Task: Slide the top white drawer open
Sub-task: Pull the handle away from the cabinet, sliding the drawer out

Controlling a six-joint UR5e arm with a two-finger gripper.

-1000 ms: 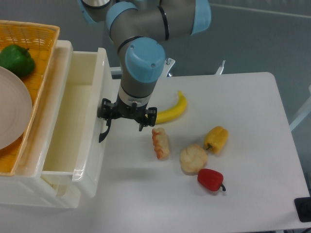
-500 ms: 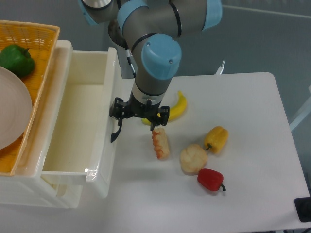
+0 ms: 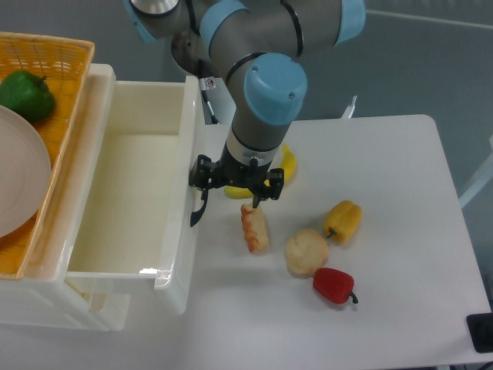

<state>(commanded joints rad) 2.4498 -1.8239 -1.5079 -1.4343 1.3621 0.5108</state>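
no readable text, labels, brands, numbers or signs anywhere

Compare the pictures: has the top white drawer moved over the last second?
Yes. The top white drawer has slid right, further out of the cabinet, its front now nearer the shrimp.

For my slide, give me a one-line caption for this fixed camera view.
Robot claw at the black handle of the top white drawer, pulled well out beside scattered toy food.

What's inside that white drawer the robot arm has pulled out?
The top white drawer looks empty: only its bare cream floor and walls show. Its far left part is hidden under the orange wicker basket, so I can't tell what lies there.
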